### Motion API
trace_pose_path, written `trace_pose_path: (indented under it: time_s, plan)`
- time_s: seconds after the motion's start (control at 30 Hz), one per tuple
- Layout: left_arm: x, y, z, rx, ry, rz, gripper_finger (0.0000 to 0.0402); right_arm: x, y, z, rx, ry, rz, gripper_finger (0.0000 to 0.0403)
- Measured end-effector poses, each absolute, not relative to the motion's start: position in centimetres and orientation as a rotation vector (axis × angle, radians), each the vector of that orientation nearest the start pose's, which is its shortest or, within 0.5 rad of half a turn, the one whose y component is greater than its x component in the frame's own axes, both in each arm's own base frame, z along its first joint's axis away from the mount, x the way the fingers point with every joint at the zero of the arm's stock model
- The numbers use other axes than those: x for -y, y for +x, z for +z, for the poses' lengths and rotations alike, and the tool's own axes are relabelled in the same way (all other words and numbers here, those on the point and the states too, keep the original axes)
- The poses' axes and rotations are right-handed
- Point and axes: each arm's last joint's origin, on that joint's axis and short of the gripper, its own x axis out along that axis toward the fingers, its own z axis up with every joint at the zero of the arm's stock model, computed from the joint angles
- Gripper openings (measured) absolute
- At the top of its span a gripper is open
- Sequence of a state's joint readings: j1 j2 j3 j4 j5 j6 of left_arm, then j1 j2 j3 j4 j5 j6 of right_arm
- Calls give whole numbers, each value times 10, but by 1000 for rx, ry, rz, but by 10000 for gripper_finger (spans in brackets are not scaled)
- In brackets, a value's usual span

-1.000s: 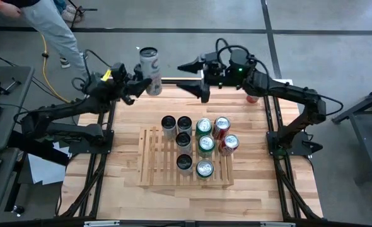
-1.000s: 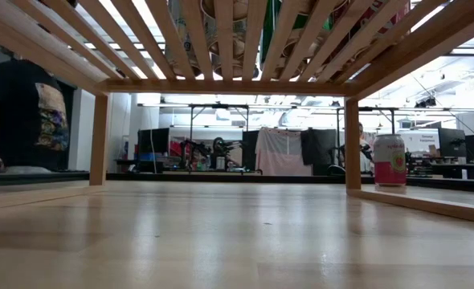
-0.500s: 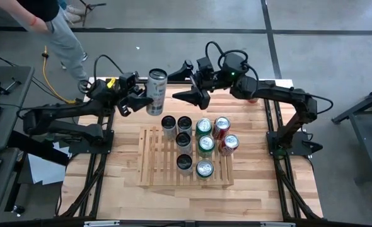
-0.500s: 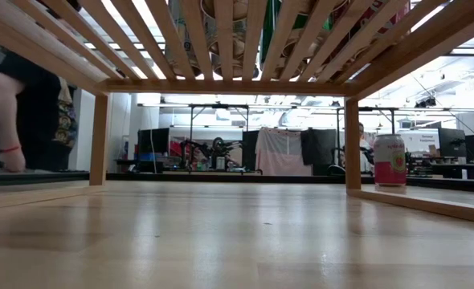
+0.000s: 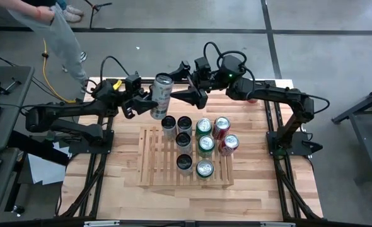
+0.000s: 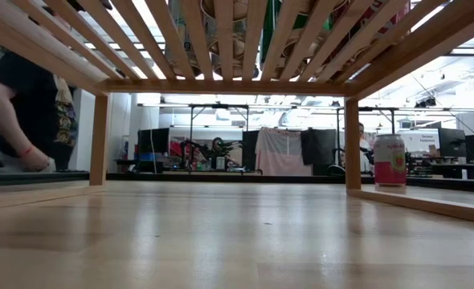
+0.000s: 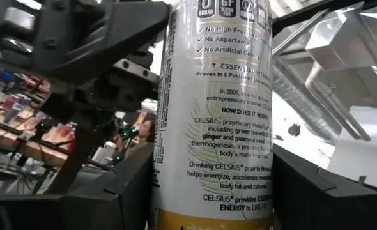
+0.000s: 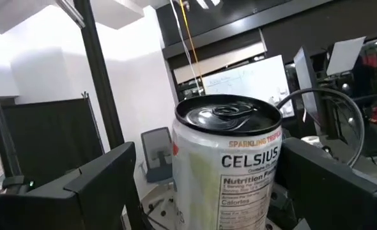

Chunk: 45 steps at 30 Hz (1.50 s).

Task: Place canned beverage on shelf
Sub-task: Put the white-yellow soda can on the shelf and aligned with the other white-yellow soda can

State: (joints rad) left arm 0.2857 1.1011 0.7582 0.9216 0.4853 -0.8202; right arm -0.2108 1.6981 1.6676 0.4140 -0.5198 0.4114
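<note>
White tall slim can (image 5: 161, 96), clamped by left gripper (image 5: 149, 101), should be gripped squarely by spread-fingered right gripper (image 5: 185, 96) before release.

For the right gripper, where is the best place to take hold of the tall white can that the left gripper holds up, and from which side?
Probably the upper body of the white can, just under its lid, coming from the side opposite the left gripper. That gripper clamps the lower half, so only the top part is free. The right gripper is open, and its wrist view shows the can's top between its fingers.
</note>
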Motion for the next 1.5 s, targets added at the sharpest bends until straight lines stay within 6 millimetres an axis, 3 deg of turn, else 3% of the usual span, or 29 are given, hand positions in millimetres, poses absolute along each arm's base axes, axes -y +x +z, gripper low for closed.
trace_pose_path:
  time_s: [0.2, 0.67, 0.9, 1.1, 1.23, 1.4, 1.5]
  plan:
    - [-52, 223, 366, 430, -566, -408, 231, 54, 383, 454, 317, 256, 345, 367]
    - [-49, 227, 362, 395, -593, -375, 231, 49, 386, 450, 284, 283, 304, 350]
    - [-48, 227, 361, 390, -583, -369, 231, 49, 386, 450, 277, 285, 304, 310]
    - [-49, 228, 360, 384, -566, -360, 231, 49, 386, 449, 276, 289, 300, 235]
    - [-51, 227, 360, 383, -575, -358, 231, 49, 386, 449, 276, 293, 300, 233]
    - [-58, 223, 362, 381, -597, -356, 318, 50, 381, 454, 276, 285, 295, 233]
    - [-64, 217, 366, 413, -588, -321, 360, 49, 367, 466, 287, 268, 333, 233]
